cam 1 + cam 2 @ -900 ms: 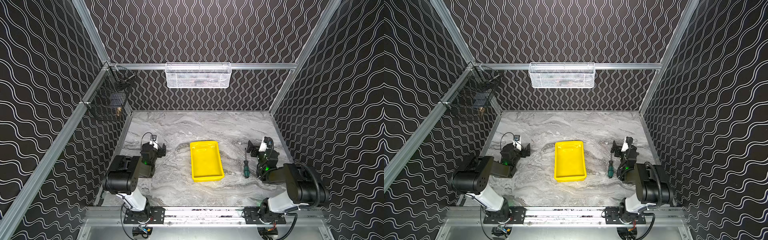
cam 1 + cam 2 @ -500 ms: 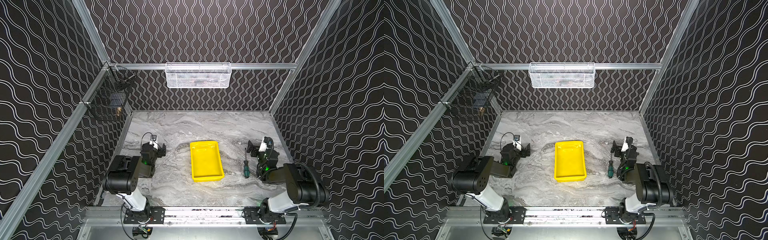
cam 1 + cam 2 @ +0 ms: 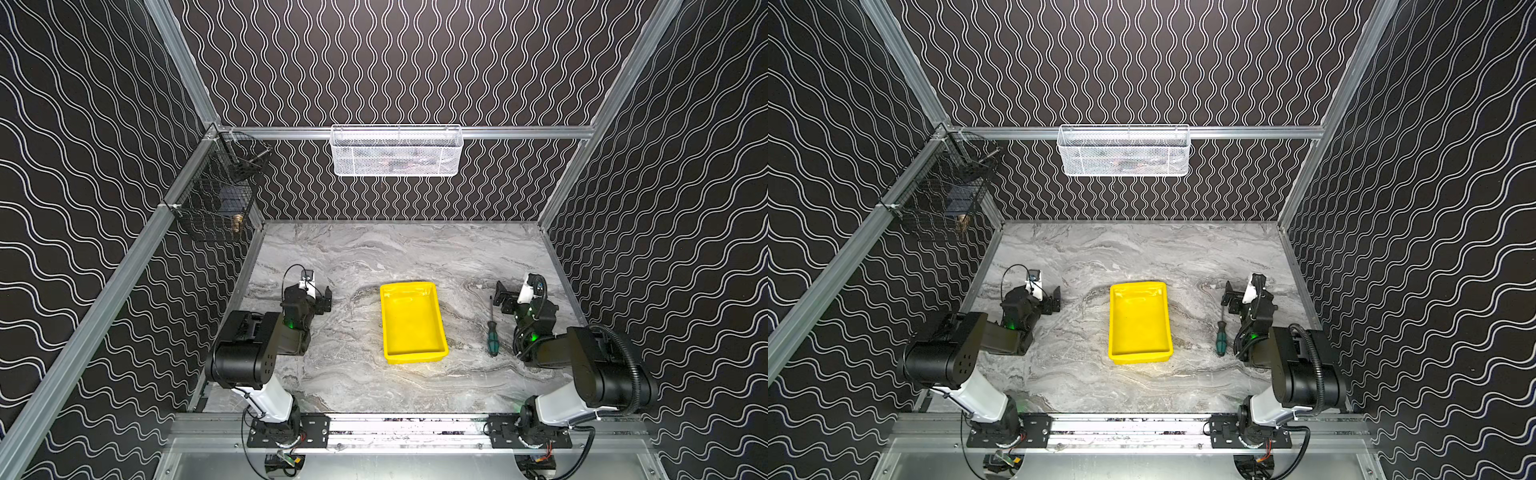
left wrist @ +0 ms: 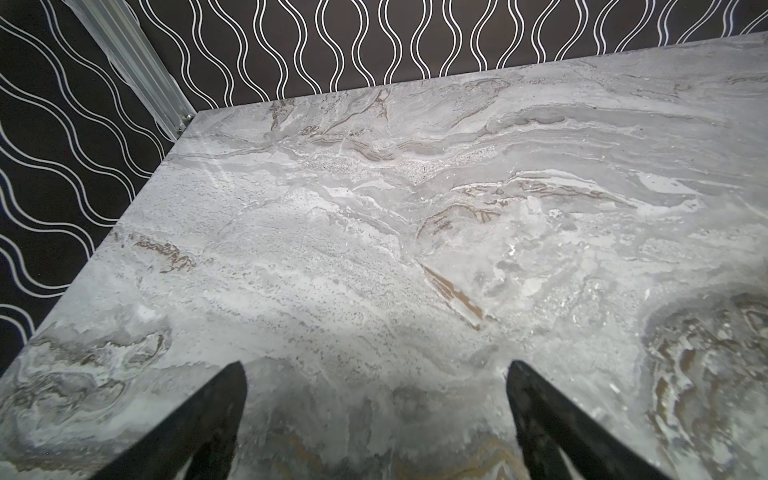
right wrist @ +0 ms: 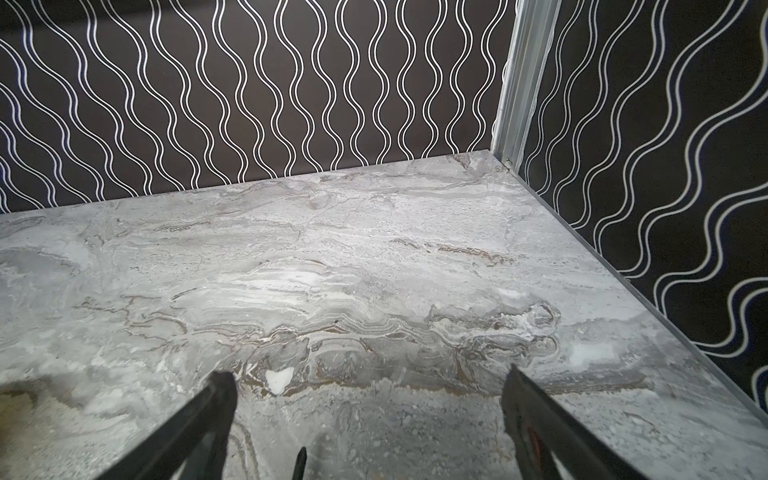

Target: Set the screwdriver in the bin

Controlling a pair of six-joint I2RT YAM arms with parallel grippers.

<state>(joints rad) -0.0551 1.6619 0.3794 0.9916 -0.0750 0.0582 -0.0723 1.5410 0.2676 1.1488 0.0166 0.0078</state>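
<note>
Grey marble tabletop [image 3: 353,257], black wavy-line walls all round. Yellow bin [image 3: 417,356] sits mid-table. Screwdriver [image 3: 492,332] lies flat on marble at bin's 3 o'clock, apart from it, with shaft toward 12 and green handle toward 6. Right gripper [image 3: 505,296] is low at shaft end, jaws spread wide, nothing held (shaft end shows between its fingers in right wrist view). Left gripper [image 4: 374,370] is at bin's 9 o'clock, also wide apart, holding nothing.
</note>
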